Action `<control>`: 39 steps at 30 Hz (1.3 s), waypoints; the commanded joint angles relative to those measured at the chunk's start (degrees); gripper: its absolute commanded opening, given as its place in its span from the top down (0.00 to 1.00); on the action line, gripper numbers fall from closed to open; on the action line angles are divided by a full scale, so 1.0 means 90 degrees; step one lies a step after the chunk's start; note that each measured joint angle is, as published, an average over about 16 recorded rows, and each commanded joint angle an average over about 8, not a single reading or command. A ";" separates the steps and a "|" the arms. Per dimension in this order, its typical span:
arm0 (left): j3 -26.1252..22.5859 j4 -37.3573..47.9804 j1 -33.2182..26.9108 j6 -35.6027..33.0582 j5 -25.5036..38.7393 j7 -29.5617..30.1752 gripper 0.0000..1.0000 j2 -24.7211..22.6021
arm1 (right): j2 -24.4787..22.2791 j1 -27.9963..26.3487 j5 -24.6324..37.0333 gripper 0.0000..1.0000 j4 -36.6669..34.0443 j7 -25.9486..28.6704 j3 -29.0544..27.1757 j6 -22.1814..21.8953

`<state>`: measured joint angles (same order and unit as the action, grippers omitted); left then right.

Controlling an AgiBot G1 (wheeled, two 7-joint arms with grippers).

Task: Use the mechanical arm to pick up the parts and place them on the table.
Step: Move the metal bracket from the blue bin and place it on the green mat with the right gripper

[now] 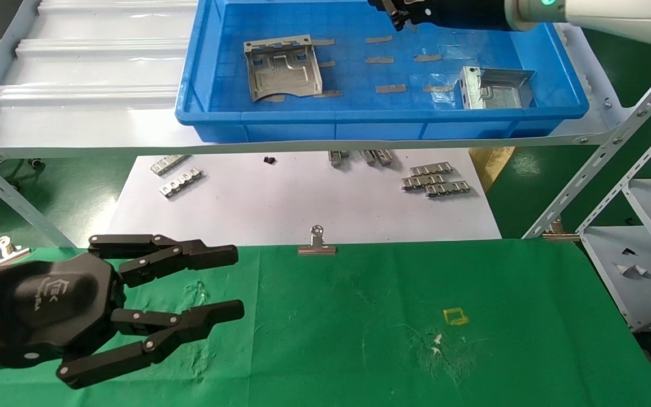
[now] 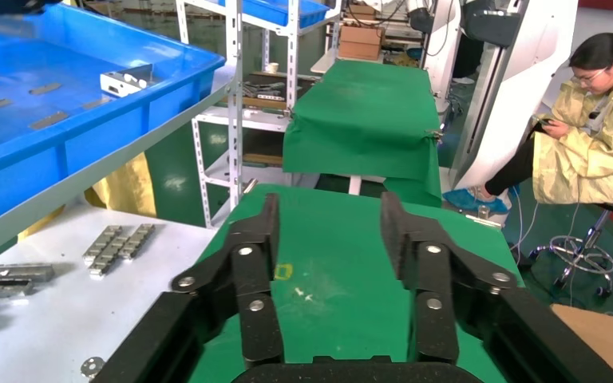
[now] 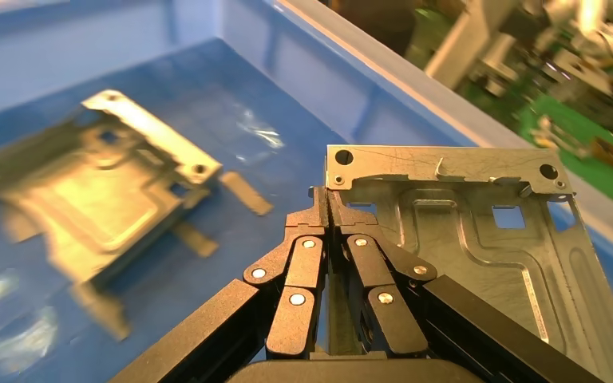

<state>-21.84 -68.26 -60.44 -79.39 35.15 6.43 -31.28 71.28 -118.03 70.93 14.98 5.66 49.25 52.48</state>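
My right gripper [image 1: 402,20] is over the far side of the blue tray [image 1: 359,121] on the shelf. In the right wrist view the right gripper [image 3: 327,195] is shut on the folded rim of a grey sheet-metal part [image 3: 479,231], held above the tray floor. In the head view this part is almost wholly out of view. Two more parts lie in the tray, one on the left [image 1: 283,68] and one at the right end [image 1: 498,87]. One of them shows blurred in the right wrist view [image 3: 100,191]. My left gripper [image 1: 238,282] is open and empty over the green table [image 1: 359,316], as the left wrist view [image 2: 329,203] also shows.
A white sheet [image 1: 303,209] under the shelf carries slotted silver strips [image 1: 433,180]. A binder clip [image 1: 317,243] sits at the table's far edge. A yellow square outline [image 1: 455,316] marks the cloth. Shelf struts [image 1: 602,164] and a white rack stand at the right.
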 commanded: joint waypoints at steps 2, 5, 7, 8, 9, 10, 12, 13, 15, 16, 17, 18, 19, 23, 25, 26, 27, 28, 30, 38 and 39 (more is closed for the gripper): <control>0.0000 0.0000 0.0000 0.0000 0.0000 0.0000 0.00 0.0000 | -0.0263 -0.0111 -0.0181 1.00 0.0061 -0.0338 -0.0097 0.0697; 0.0000 0.0000 0.0000 0.0000 0.0000 0.0000 0.00 0.0000 | -0.0573 -0.0191 -0.0375 1.00 0.0223 -0.0684 -0.0156 0.1807; 0.0000 0.0000 0.0000 0.0000 0.0000 0.0000 0.00 0.0000 | -0.0762 -0.0258 -0.0475 1.00 0.0314 -0.0903 -0.0169 0.2572; 0.0000 0.0000 0.0000 0.0000 0.0000 0.0000 0.00 0.0000 | -0.0847 -0.0296 -0.0510 1.00 0.0350 -0.1000 -0.0166 0.2933; 0.0000 0.0000 0.0000 0.0000 0.0000 0.0000 0.00 0.0000 | -0.0929 -0.0334 -0.0537 1.00 0.0384 -0.1088 -0.0156 0.3279; 0.0000 0.0000 0.0000 0.0000 0.0000 0.0000 0.00 0.0000 | -0.1002 -0.0367 -0.0556 1.00 0.0417 -0.1159 -0.0140 0.3573; 0.0000 0.0000 0.0000 0.0000 0.0000 0.0000 0.00 0.0000 | -0.1154 -0.0410 -0.0587 1.00 0.0529 -0.1250 -0.0074 0.4015; 0.0000 0.0000 0.0000 0.0000 0.0000 0.0000 0.00 0.0000 | -0.1230 -0.0410 -0.0607 1.00 0.0617 -0.1261 -0.0025 0.4146; 0.0000 0.0000 0.0000 0.0000 0.0000 0.0000 0.00 0.0000 | -0.1429 -0.0357 -0.0693 1.00 0.0929 -0.1224 0.0115 0.4316; 0.0000 0.0000 0.0000 0.0000 0.0000 0.0000 0.00 0.0000 | -0.1545 -0.0306 -0.0765 1.00 0.1138 -0.1179 0.0200 0.4359; 0.0000 0.0000 0.0000 0.0000 0.0000 0.0000 0.00 0.0000 | -0.1681 -0.0238 -0.0860 1.00 0.1390 -0.1118 0.0297 0.4377; 0.0000 0.0000 0.0000 0.0000 0.0000 0.0000 0.00 0.0000 | -0.1828 -0.0166 -0.0964 1.00 0.1666 -0.1049 0.0403 0.4382; 0.0000 0.0000 0.0000 0.0000 0.0000 0.0000 0.00 0.0000 | -0.1979 -0.0094 -0.1068 1.00 0.1947 -0.0979 0.0511 0.4379; 0.0000 0.0000 0.0000 0.0000 0.0000 0.0000 0.00 0.0000 | -0.2554 0.0160 -0.1422 1.00 0.2972 -0.0780 0.0947 0.4328; 0.0000 0.0000 0.0000 0.0000 0.0000 0.0000 0.00 0.0000 | -0.2755 0.0249 -0.1491 1.00 0.3316 -0.0776 0.1146 0.4300; 0.0000 0.0000 0.0000 0.0000 0.0000 0.0000 0.00 0.0000 | -0.2827 0.0291 -0.1493 1.00 0.3438 -0.0797 0.1243 0.4284; 0.0000 0.0000 0.0000 0.0000 0.0000 0.0000 0.00 0.0000 | -0.2881 0.0332 -0.1481 1.00 0.3533 -0.0827 0.1336 0.4267; 0.0000 0.0000 0.0000 0.0000 0.0000 0.0000 0.00 0.0000 | -0.2917 0.0371 -0.1448 1.00 0.3601 -0.0868 0.1426 0.4251; 0.0000 0.0000 0.0000 0.0000 0.0000 0.0000 0.00 0.0000 | -0.2950 0.0451 -0.1321 1.00 0.3679 -0.0979 0.1610 0.4205; 0.0000 0.0000 0.0000 0.0000 0.0000 0.0000 0.00 0.0000 | -0.2683 0.0916 -0.0673 1.00 0.3258 -0.1555 0.2154 0.3964; 0.0000 0.0000 0.0000 0.0000 0.0000 0.0000 0.00 0.0000 | -0.2614 0.0987 -0.0607 1.00 0.3126 -0.1642 0.2204 0.3936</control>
<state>-21.84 -68.26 -60.44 -79.39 35.15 6.43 -31.28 48.09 -109.33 65.39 42.23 -9.45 68.94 87.91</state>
